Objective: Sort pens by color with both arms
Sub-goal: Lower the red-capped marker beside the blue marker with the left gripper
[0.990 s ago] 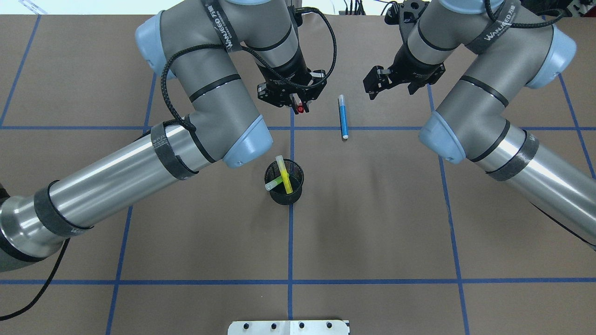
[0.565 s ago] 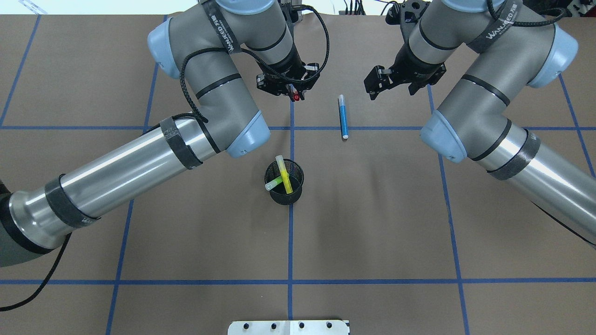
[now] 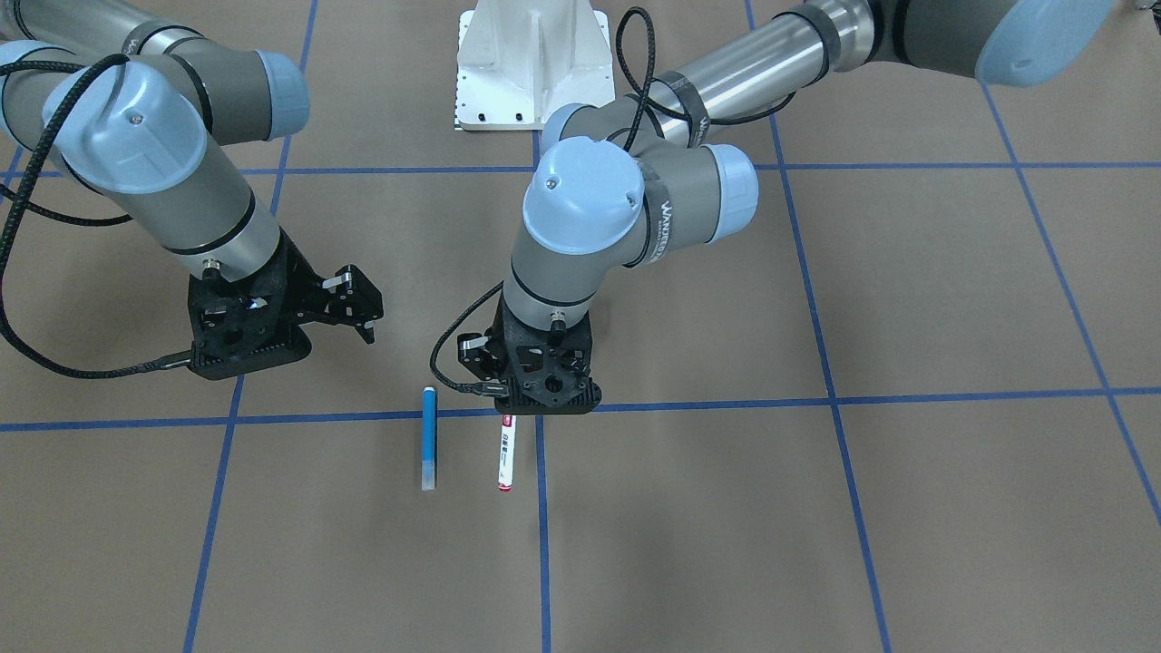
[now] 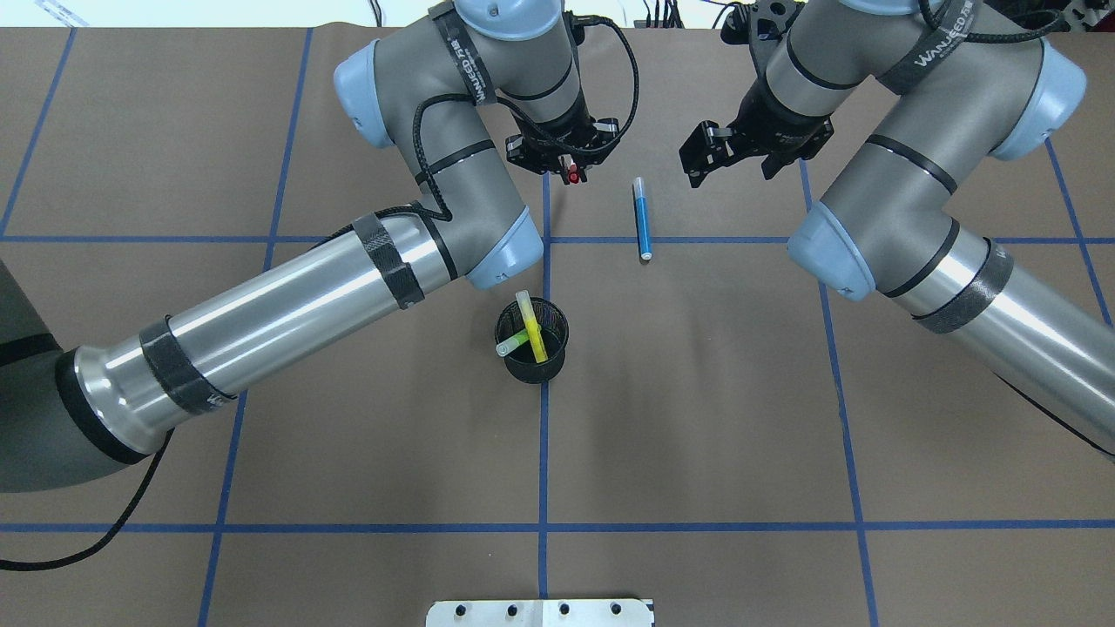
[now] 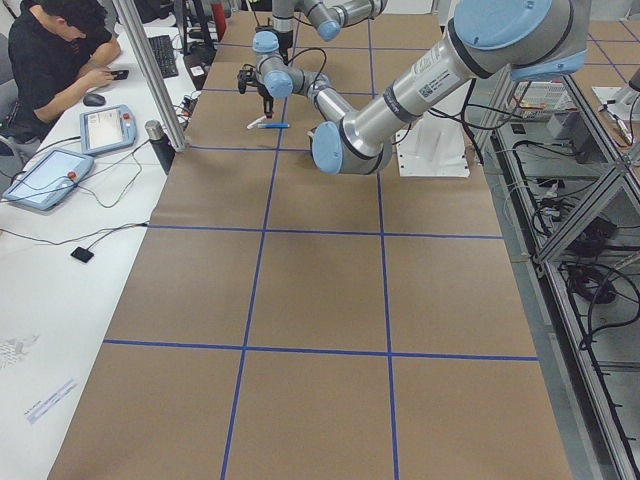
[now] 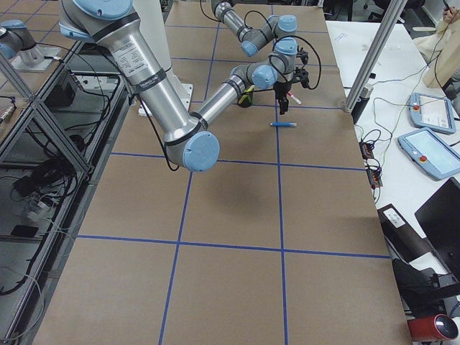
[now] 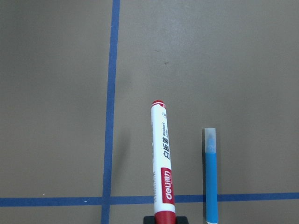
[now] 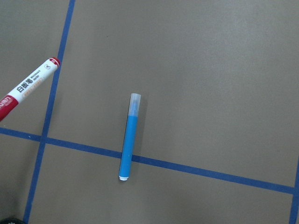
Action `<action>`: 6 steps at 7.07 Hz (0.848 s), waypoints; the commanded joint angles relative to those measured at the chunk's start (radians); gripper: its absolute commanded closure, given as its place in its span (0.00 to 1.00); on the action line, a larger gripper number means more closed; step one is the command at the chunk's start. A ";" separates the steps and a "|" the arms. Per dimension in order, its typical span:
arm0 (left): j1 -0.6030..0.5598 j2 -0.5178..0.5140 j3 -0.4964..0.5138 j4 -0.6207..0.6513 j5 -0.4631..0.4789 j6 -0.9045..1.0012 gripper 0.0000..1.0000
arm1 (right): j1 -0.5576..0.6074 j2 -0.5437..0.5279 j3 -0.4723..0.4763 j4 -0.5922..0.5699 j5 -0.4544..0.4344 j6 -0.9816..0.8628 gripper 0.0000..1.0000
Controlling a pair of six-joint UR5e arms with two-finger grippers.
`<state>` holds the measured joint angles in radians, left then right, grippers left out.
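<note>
Black mesh cup [image 4: 533, 370] stood upright near table centre on a blue tape line; inside it two pens, yellow pen [image 4: 532, 331] and lime green pen [image 4: 512, 343], crossed and leaning on the rim.

Count: four pens, one cup, two arms; two pens in the cup, two outside.

Blue pen [image 4: 643, 219] lay flat across a tape line, between the two grippers.

Left gripper [image 4: 571, 171] pointed down beyond the cup, jaws pinching the red-capped white pen [image 3: 505, 452] at one end; the barrel stuck out away from the robot base, just beside the blue pen and not touching it.

Right gripper [image 3: 359, 304] hung tilted near the blue pen, jaws spread, holding nothing.
</note>
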<state>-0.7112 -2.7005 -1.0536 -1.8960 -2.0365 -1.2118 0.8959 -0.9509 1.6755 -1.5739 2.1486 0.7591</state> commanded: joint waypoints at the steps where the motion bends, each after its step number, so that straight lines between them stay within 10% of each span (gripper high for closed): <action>1: 0.015 -0.004 0.015 -0.006 0.012 0.000 0.64 | 0.001 0.001 0.001 0.000 0.000 0.002 0.01; 6: 0.019 0.002 -0.023 0.004 0.007 0.012 0.41 | 0.006 0.006 0.001 -0.001 -0.001 0.015 0.01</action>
<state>-0.6866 -2.7032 -1.0522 -1.8988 -2.0257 -1.2054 0.9029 -0.9482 1.6766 -1.5753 2.1488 0.7662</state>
